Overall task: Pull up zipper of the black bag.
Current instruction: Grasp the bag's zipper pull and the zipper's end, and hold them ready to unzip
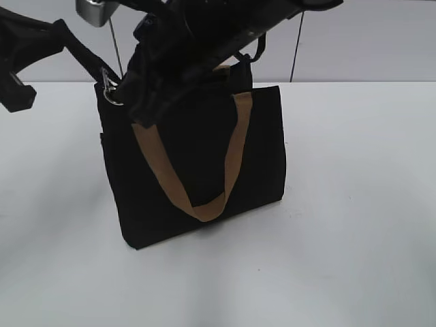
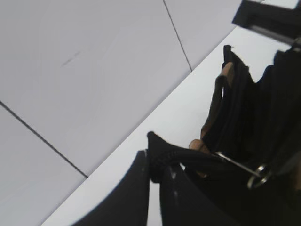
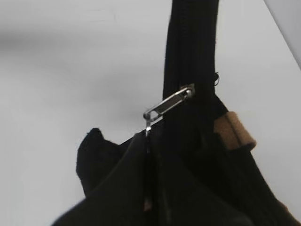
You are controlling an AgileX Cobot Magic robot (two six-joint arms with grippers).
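Observation:
The black bag (image 1: pixel 197 170) stands upright on the white table, a tan handle (image 1: pixel 204 204) hanging down its front. My left gripper (image 1: pixel 65 37) is at the bag's upper left corner. In the left wrist view it (image 2: pixel 153 162) is shut on the black fabric end of the zip track. The zipper pull (image 1: pixel 111 92) is silvery and sits near that same corner. My right gripper (image 1: pixel 139 109) reaches across from the upper right. In the right wrist view it (image 3: pixel 148 141) is shut on the ring of the zipper pull (image 3: pixel 168 104). The pull also shows in the left wrist view (image 2: pixel 235 164).
The white table (image 1: pixel 354 238) spreads around the bag on all sides. A grey wall (image 1: pixel 381 41) stands behind it. A thin dark cable (image 1: pixel 296 48) hangs behind the bag at the right.

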